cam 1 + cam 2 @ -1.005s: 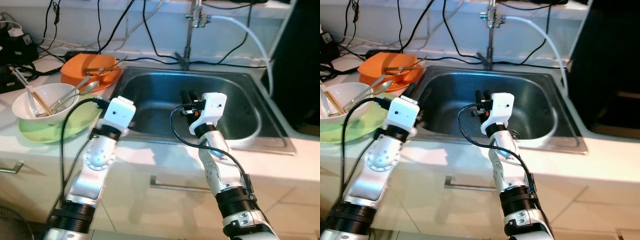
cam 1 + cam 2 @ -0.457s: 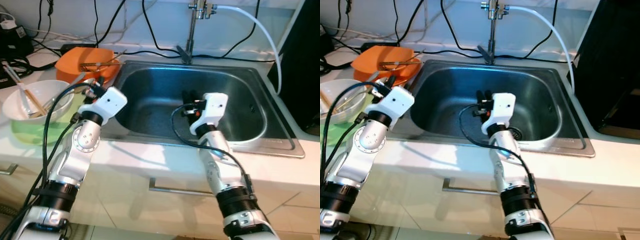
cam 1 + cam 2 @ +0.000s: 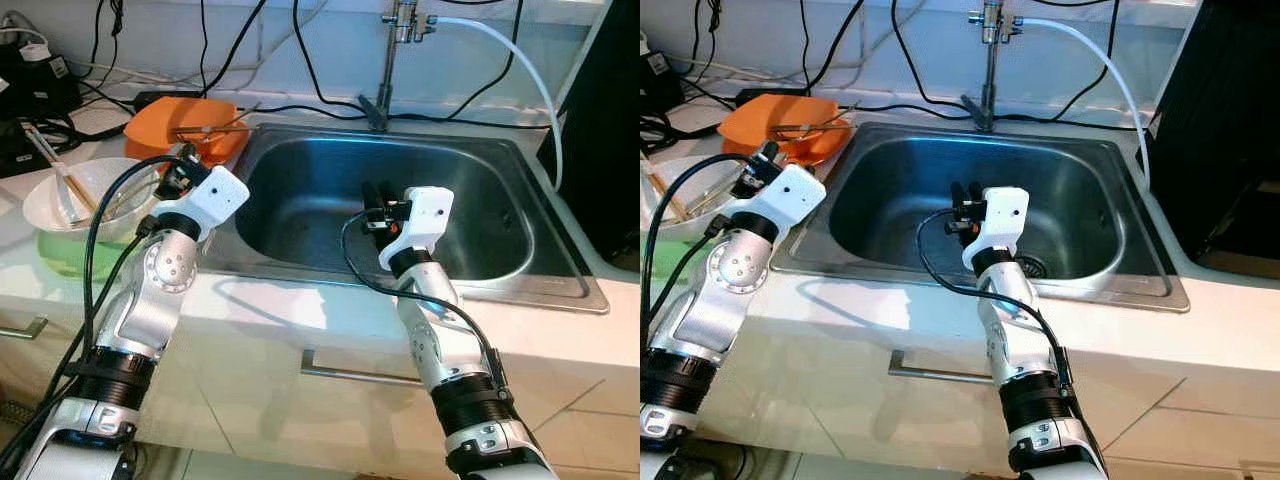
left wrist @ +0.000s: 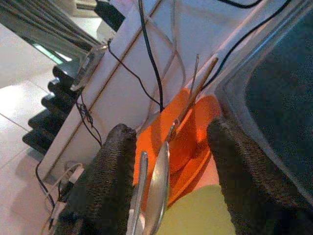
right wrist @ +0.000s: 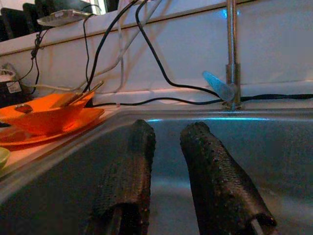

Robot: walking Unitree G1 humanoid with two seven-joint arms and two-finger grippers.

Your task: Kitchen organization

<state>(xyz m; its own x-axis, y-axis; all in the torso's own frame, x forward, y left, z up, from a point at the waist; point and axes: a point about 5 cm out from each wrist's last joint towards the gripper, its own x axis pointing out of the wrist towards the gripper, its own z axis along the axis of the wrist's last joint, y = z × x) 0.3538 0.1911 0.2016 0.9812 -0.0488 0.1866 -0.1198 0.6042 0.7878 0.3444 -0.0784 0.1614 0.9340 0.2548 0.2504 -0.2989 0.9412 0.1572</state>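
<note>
A white bowl [image 3: 45, 222] holding chopsticks and metal spoons [image 3: 120, 200] sits on a green plate [image 3: 70, 255] on the counter at the left. Behind it lies an orange dish [image 3: 165, 122] with utensils across it. My left gripper [image 3: 178, 172] is open at the white bowl's right rim, pointing toward the orange dish. In the left wrist view a silver spoon [image 4: 157, 181] runs between the spread fingers [image 4: 110, 171], with the orange dish [image 4: 190, 142] beyond. My right gripper [image 3: 375, 195] hovers over the steel sink [image 3: 520, 285], open, with nothing between its fingers [image 5: 132, 171].
A faucet [image 3: 395, 50] stands behind the sink, with a white hose [image 3: 520, 70] curving to the right. Black cables [image 3: 310, 70] and electronics [image 3: 35, 85] run along the back wall. A dark appliance [image 3: 615, 130] borders the right. A drawer handle [image 3: 355, 372] is below the counter.
My left arm has swung left from the sink's edge to the white bowl and orange dish. The right arm has held still. The camera has shifted slightly.
</note>
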